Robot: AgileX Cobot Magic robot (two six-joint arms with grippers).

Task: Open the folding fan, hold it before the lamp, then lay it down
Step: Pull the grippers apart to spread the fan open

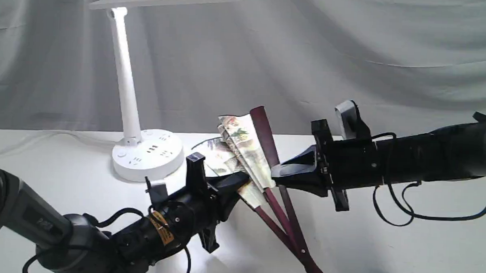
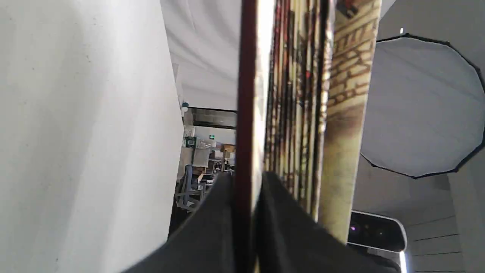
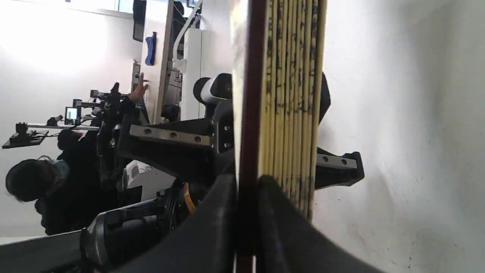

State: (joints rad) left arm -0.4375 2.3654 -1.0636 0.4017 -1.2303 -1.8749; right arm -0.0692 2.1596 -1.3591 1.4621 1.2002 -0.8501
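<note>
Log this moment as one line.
phase: opening | folding fan: partly spread | left gripper: shut on one guard | right gripper: shut on other guard | lamp: upright behind

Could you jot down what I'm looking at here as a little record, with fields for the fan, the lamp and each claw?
folding fan: partly spread, pleats bunched, pivot end down by the table
left claw: shut on one dark outer guard
right claw: shut on the other guard
lamp: white, upright on the table, beyond the left claw
</note>
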